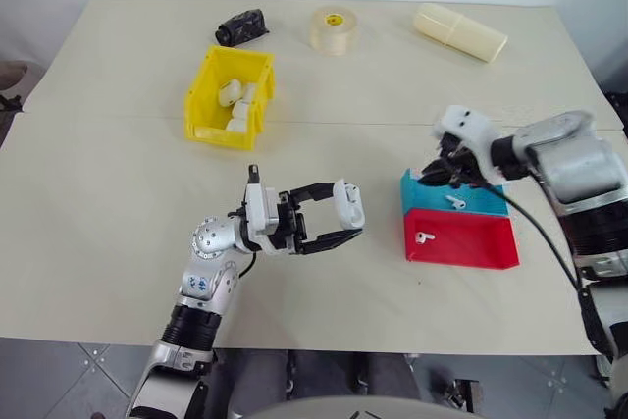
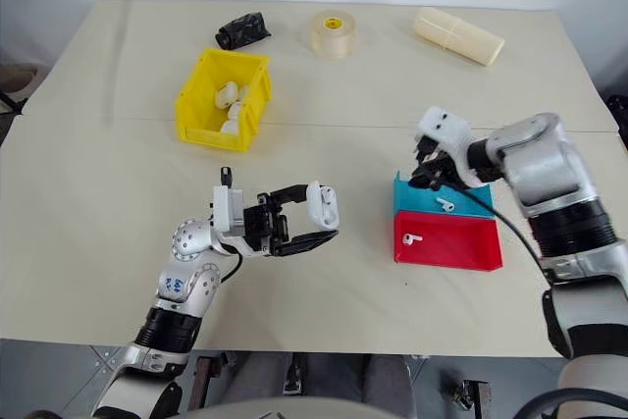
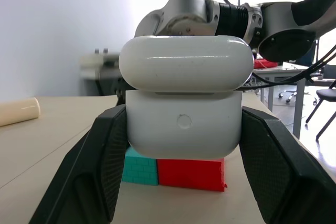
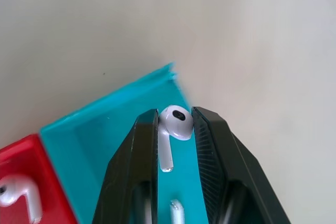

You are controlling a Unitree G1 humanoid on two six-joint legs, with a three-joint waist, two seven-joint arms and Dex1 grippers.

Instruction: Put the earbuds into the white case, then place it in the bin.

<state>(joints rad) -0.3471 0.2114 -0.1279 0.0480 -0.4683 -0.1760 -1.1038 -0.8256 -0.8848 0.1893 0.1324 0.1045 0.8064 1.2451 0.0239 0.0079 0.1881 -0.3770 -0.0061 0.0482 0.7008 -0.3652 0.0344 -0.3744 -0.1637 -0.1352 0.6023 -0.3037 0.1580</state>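
The white case (image 3: 184,98) hangs above the table's near middle with its lid wide open, and my left gripper (image 1: 345,213) is shut on its lower half. My right gripper (image 4: 176,129) hovers over the teal tray (image 1: 412,193) and is shut on one earbud (image 4: 176,120), stem hanging down. A second earbud (image 1: 454,201) lies in the teal tray, and a third (image 1: 423,238) lies in the red tray (image 1: 466,244). The yellow bin (image 1: 200,97) stands further back on the left with small white items inside it.
Along the table's far edge lie a black crumpled object (image 1: 241,26), a roll of tape (image 1: 333,29) and a long cream cylinder (image 1: 459,31). The teal and red trays sit one behind the other at the right.
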